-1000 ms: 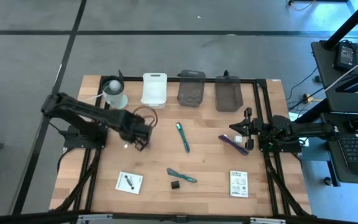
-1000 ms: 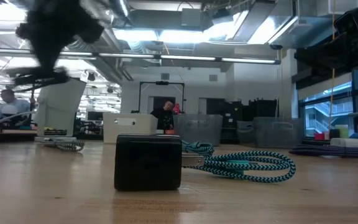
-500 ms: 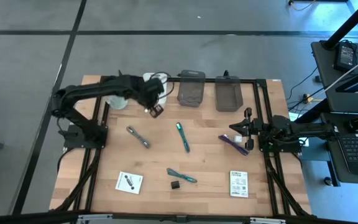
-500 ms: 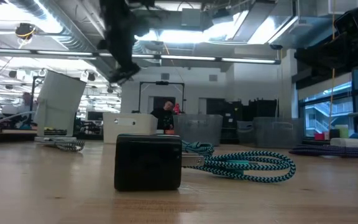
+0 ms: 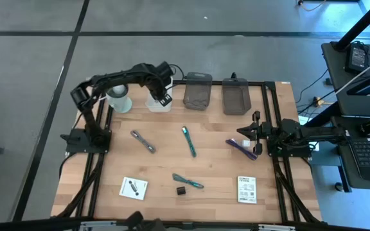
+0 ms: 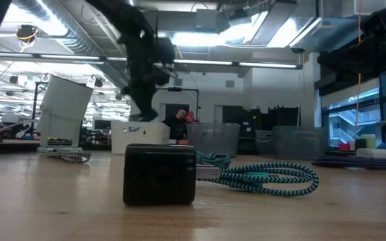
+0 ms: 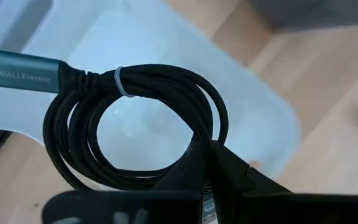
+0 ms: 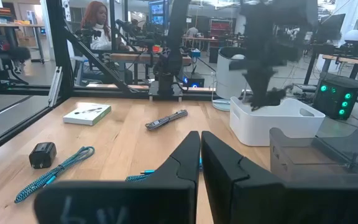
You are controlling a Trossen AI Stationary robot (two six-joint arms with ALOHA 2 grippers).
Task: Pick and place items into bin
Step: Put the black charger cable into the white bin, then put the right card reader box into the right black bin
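My left gripper (image 5: 161,96) is over the white bin (image 5: 160,102) at the back of the table, fingers clamped on the black coiled cable (image 7: 135,124), which hangs above the bin's bare floor (nothing else visible in there from the wrist view). The two dark bins (image 5: 198,90) beside it look bare too, though I can't be sure. My right gripper (image 5: 244,133) sits at the table's right edge with fingers together, just beside the purple cable (image 5: 241,147), while the two teal cables (image 5: 188,140), grey cable, tiny black block (image 5: 181,190) and white printed cards (image 5: 246,189) lie on the table (image 5: 211,167).
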